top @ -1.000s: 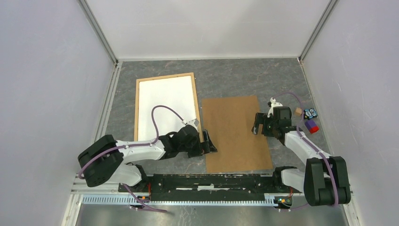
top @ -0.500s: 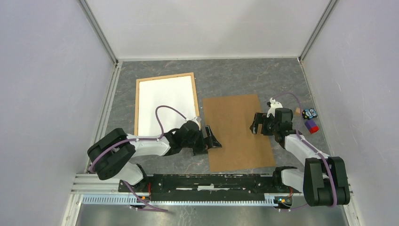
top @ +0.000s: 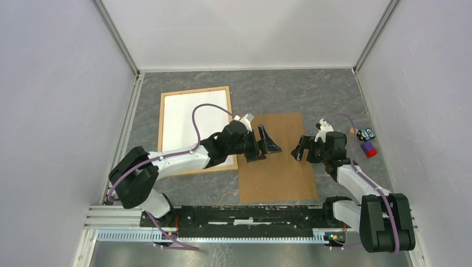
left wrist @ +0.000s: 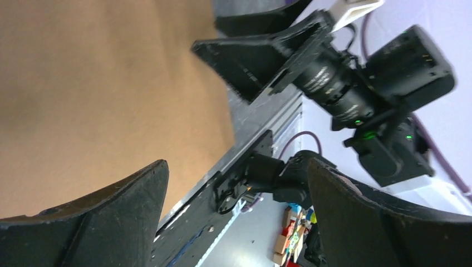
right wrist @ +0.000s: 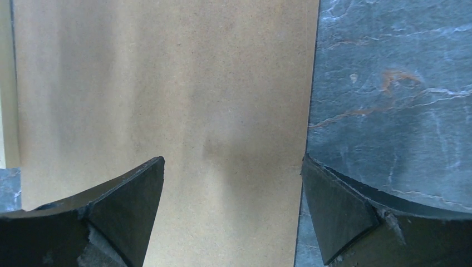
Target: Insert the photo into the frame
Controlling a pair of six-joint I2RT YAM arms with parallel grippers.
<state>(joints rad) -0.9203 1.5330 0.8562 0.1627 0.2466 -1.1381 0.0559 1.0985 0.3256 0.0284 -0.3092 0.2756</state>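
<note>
The frame (top: 195,90), thin light wood strips, lies flat at the left of the table, and a white sheet (top: 186,119) fills it. The photo's print is not visible in any view. A plain brown board (top: 278,172) lies beside the frame, mid-table. My left gripper (top: 267,149) hovers open over the board's upper left, empty. In the left wrist view its jaws (left wrist: 236,164) stand wide, facing the board (left wrist: 111,83) and the right gripper (left wrist: 261,61). My right gripper (top: 299,149) is open and empty above the board's right part (right wrist: 167,83), near its right edge.
Small toys lie at the table's right side: a wooden cube (top: 352,131), a blue toy (top: 366,133) and a red-and-purple block (top: 369,149). Enclosure walls close in left, right and back. The arms' base rail (top: 250,214) runs along the near edge.
My left gripper has swung up and right from the board's lower left to over its upper left. The right gripper has drifted slightly down and left. The brown board has shifted a little.
</note>
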